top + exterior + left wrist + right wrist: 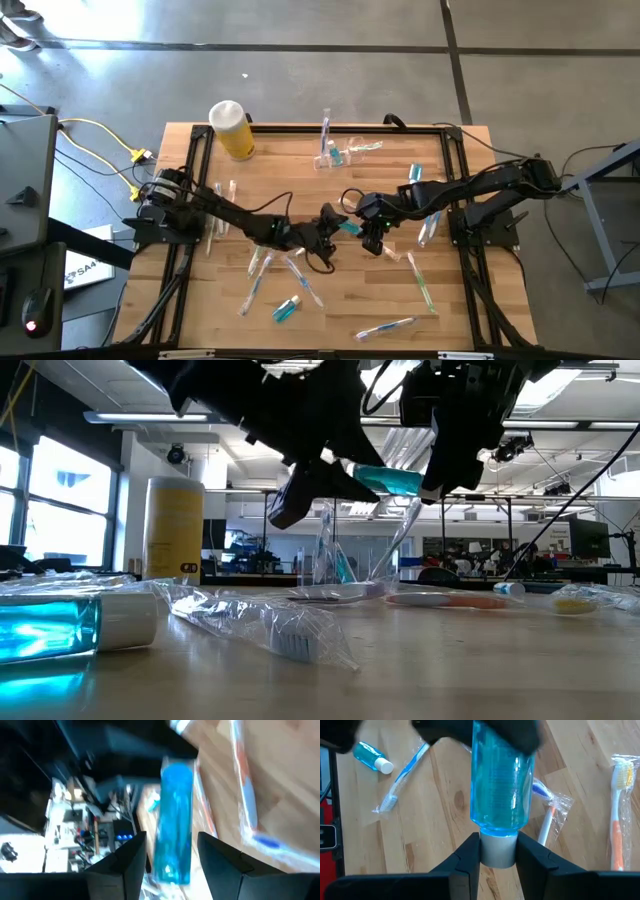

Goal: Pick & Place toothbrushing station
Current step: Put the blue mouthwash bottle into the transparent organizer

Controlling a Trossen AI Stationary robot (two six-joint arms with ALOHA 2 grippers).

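Item: teal tube [349,228], mid-frame above the table [190,310]. Left gripper [326,222] straddles its body, fingers parted; right gripper [368,238] pinches the white cap [497,851]. I judge it light, rigid, slick; hold by the cap

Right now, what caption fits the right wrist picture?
Right hand pinches the white cap of a teal tube above the wooden table.
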